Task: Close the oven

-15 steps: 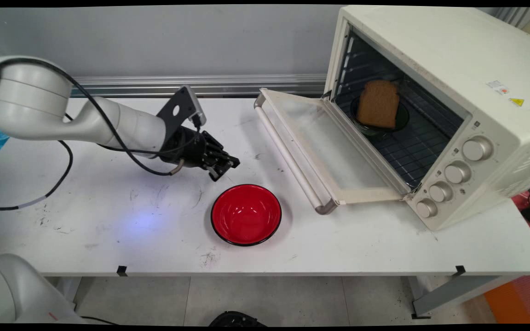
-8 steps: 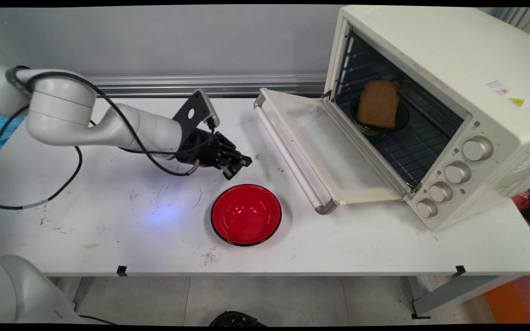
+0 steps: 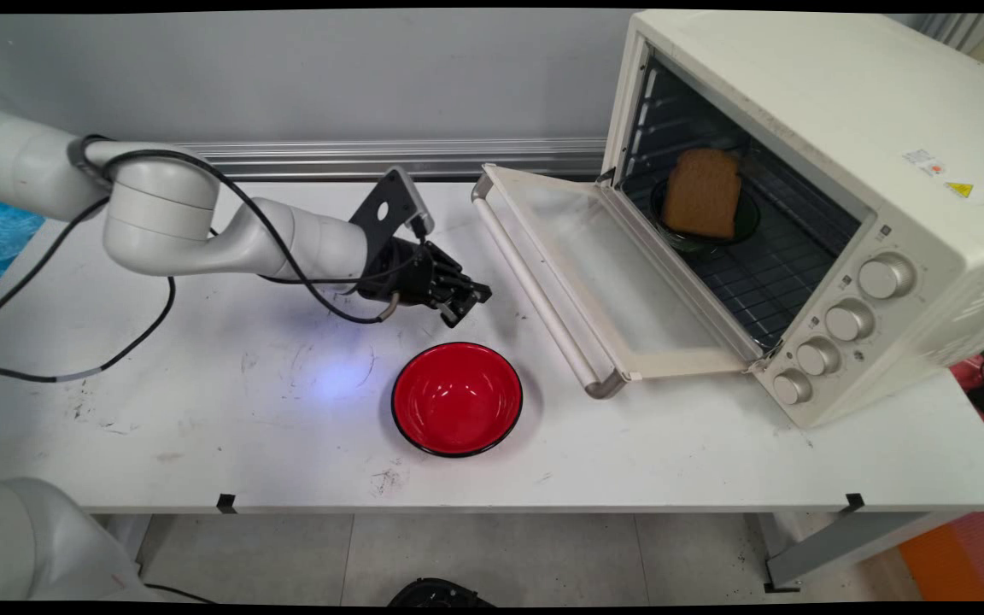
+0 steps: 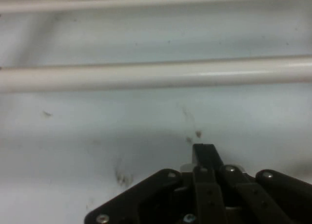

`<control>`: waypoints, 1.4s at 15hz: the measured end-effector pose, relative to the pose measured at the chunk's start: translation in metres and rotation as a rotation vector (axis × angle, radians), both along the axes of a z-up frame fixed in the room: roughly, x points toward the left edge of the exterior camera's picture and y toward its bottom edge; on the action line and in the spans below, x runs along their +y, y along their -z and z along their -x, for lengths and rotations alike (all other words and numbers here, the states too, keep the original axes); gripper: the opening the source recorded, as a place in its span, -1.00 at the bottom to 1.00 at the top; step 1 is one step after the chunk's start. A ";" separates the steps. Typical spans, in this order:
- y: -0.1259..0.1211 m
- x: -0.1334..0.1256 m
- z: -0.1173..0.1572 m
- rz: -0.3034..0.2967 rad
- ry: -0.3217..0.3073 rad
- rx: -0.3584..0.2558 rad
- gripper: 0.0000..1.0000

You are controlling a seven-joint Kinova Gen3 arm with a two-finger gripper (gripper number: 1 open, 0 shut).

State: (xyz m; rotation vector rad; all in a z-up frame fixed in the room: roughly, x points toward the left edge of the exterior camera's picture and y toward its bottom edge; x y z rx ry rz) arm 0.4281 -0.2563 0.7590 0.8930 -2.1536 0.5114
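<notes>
Hovering low over the table, the end effector is keeping its fingers pressed together on nothing, between the glossy red bowl with its black rim and the toaster oven, whose door is lying open.

My fingers are matt black, plastic by the look, with small bright metal screws in the linkage. The bench is smooth white laminate, scuffed with dark marks. The red bowl is glossy inside with a black rim. The oven is cream painted metal, its door handle a smooth satin bar, its rack dark wire.
</notes>
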 end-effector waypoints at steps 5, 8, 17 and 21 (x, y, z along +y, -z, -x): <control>0.005 -0.014 0.008 0.020 0.000 0.024 -1.00; 0.005 -0.022 0.013 0.034 0.004 0.038 -1.00; -0.004 -0.032 0.024 0.064 0.019 0.074 -1.00; -0.009 -0.035 0.028 0.078 0.025 0.084 -1.00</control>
